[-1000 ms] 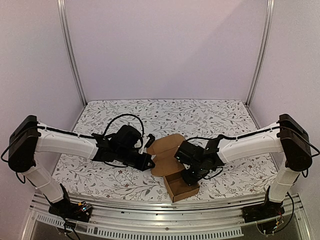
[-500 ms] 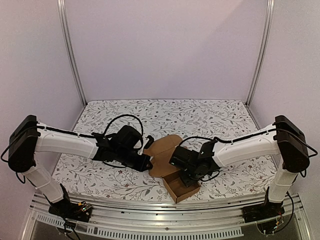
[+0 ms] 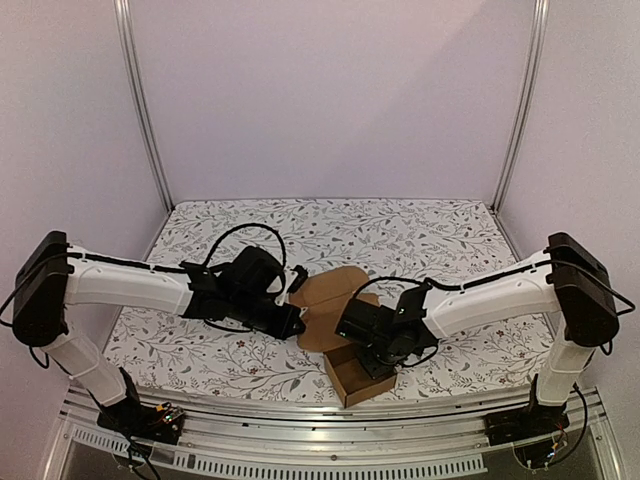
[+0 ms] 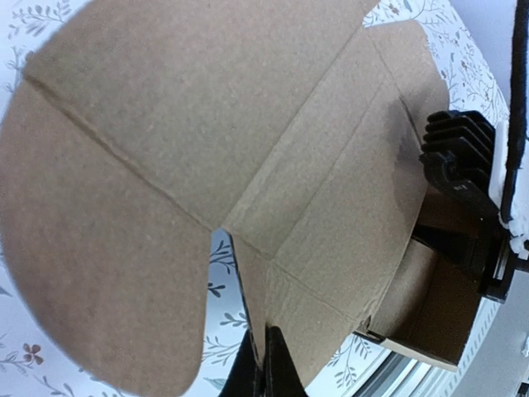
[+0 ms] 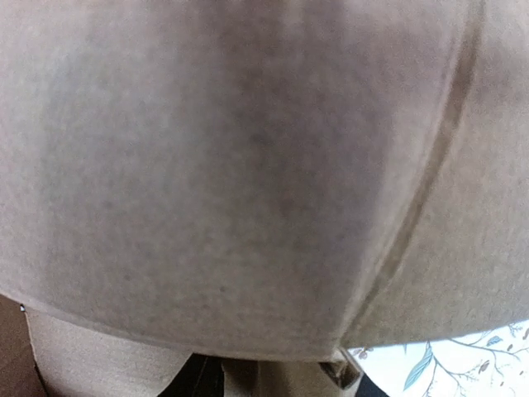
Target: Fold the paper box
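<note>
The left arm (image 3: 130,285) stretches low over the floral table (image 3: 420,235). Its left gripper (image 3: 297,323) is pinched tight on a flap edge of the paper box (image 3: 325,298), which lies just ahead of it. The right arm (image 3: 490,290) bends in from the opposite side, with the right gripper (image 3: 372,352) tipped down onto the box's open tray. Cardboard fills its camera, and its jaws are partly open.

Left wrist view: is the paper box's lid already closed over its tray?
No, the paper box is spread open, and its tray is uncovered.
</note>
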Available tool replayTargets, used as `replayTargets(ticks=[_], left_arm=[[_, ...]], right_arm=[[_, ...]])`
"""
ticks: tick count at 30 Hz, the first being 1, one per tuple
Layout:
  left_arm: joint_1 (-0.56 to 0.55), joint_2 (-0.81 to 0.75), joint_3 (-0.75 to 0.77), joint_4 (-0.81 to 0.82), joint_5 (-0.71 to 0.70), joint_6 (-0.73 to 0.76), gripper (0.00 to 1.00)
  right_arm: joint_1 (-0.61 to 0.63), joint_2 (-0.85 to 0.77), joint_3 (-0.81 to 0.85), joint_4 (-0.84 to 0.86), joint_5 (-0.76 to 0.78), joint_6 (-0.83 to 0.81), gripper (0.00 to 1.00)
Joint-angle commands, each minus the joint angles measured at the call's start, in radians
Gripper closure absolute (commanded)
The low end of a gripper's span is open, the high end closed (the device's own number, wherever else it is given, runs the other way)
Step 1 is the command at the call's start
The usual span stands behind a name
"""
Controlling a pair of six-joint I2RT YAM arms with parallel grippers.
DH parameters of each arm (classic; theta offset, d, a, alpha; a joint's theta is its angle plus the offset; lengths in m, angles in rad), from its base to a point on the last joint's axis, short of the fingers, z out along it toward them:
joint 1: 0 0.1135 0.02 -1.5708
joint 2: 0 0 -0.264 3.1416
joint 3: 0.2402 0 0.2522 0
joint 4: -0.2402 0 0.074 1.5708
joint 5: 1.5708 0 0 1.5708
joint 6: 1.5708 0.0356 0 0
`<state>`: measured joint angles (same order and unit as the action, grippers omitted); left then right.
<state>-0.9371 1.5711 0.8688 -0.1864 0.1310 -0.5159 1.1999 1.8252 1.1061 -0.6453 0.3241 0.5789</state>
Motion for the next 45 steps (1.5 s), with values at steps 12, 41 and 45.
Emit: replayTargets(ticks=[12,41,45], left_arm=[[-0.012,-0.015,0.024,-0.053,-0.058,0.021,1.0],[-0.052,-0.052,0.089,-0.163,-0.207,0.094,1.0],[-0.065,-0.074,0.096,-0.169,-0.254,0.136,1.0]], right_arm=[[0.006,-0.077,-0.002,-0.058,-0.053,0.067,0.7],[0.018,-0.152,0.011,-0.011,0.036,0.069,0.42],[-0.003,-0.229,-0.001,-0.012,0.044,0.04,0.33]])
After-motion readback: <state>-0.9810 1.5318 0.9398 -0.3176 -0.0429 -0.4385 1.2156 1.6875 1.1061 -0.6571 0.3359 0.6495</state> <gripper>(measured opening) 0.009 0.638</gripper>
